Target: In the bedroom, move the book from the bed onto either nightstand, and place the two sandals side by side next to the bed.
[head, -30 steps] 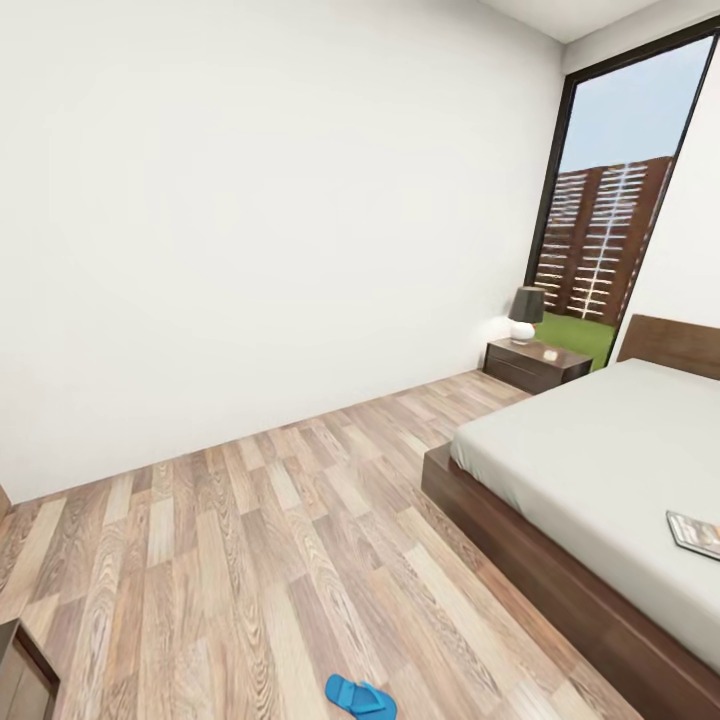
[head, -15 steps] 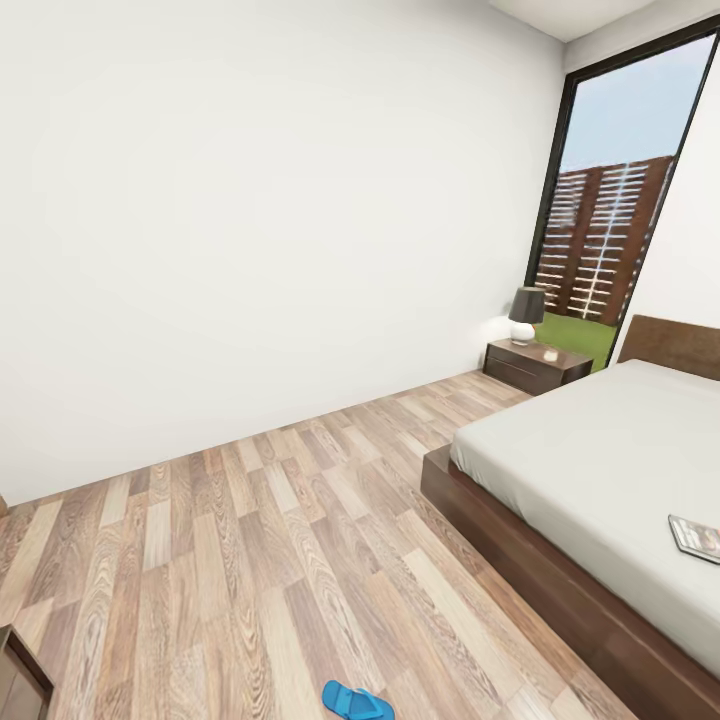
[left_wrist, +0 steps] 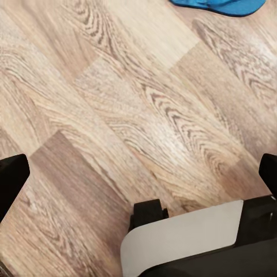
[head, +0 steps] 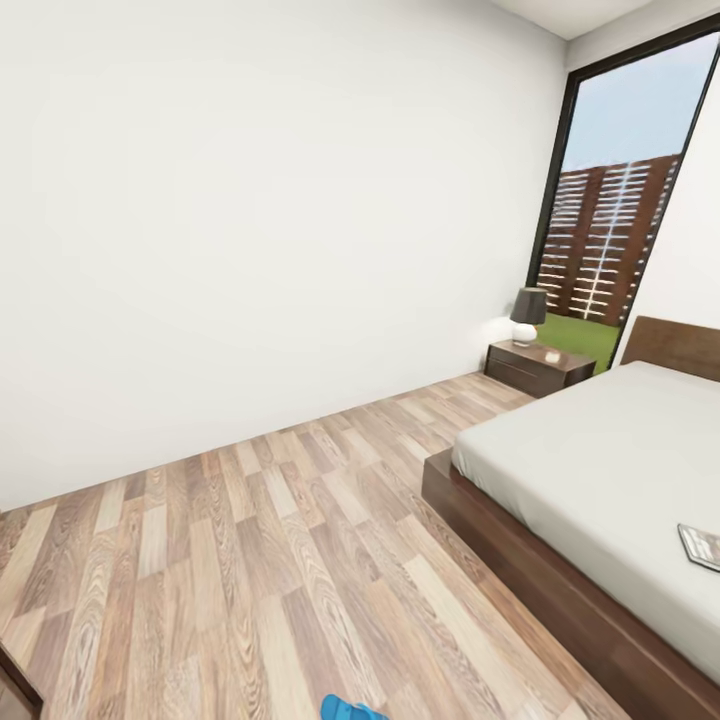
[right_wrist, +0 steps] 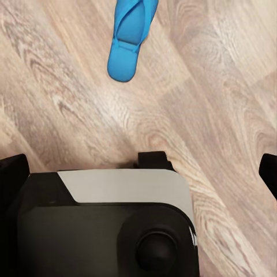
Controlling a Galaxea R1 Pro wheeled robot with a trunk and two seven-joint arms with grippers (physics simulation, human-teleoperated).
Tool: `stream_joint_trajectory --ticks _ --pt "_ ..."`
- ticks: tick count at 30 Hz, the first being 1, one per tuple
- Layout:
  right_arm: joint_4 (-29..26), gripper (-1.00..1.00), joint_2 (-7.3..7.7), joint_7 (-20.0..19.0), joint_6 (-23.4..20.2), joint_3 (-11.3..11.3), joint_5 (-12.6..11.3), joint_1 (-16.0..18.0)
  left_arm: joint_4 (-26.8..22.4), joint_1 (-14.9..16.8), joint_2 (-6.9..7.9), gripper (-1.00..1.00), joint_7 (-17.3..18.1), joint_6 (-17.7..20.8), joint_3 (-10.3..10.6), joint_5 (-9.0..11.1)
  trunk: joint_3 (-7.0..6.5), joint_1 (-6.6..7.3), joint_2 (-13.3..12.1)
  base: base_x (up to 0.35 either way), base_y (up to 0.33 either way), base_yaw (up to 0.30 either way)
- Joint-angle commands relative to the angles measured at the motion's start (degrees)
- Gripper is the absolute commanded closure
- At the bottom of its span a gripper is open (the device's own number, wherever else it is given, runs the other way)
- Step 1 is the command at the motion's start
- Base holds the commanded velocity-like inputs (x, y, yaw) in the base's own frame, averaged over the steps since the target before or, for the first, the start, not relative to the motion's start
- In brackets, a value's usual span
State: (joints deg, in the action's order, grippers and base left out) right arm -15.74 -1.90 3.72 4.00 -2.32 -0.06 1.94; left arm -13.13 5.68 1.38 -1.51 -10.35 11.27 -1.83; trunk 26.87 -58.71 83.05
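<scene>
Grippers wide open over the wood floor, holding nothing.
Our left gripper (left_wrist: 138, 173) and right gripper (right_wrist: 138, 167) each hang above the floor (head: 250, 560) with one blue sandal (right_wrist: 131, 34) nearby. Farther off, the book (head: 703, 546) lies on the bed (head: 600, 460), and the nightstand (head: 538, 366) stands by the window (head: 610, 230).

A small lamp (head: 527, 314) with a dark shade and a round white base stands in the far corner, close to the tall window (head: 620, 200). Through the glass there is a slatted brown fence (head: 605, 245), a strip of green lawn (head: 578, 335) at its foot and pale blue sky above. A dark cabinet corner (head: 15, 690) pokes in at the near left.
</scene>
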Motion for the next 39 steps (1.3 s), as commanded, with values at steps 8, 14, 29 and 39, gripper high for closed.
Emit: stream_joint_trajectory --ticks 8,14,29,39 --pt "0.0 -1.0 -0.04 0.1 0.2 -0.2 0.0 0.0 0.0 0.0 0.02 -1.0 -0.2 -0.2 0.9 -0.2 0.06 -0.02 0.0 0.093 0.0 0.0" --pt "0.0 -1.0 -0.04 0.1 0.3 -0.2 0.0 0.0 0.0 0.0 0.02 -1.0 -0.2 -0.2 1.0 -0.2 0.06 -0.02 0.0 0.025 0.0 0.0" --pt "-0.1 -1.0 -0.13 0.1 0.3 -0.2 0.0 0.1 0.0 0.0 0.03 -1.0 -0.2 -0.2 1.1 -0.2 0.06 -0.02 0.0 0.006 0.0 -0.057" --pt "-0.1 -1.0 -0.13 0.1 0.3 -0.2 0.0 0.1 0.0 0.0 0.03 -1.0 -0.2 -0.2 1.2 -0.2 0.06 -0.02 0.0 0.073 -0.045 -0.086"
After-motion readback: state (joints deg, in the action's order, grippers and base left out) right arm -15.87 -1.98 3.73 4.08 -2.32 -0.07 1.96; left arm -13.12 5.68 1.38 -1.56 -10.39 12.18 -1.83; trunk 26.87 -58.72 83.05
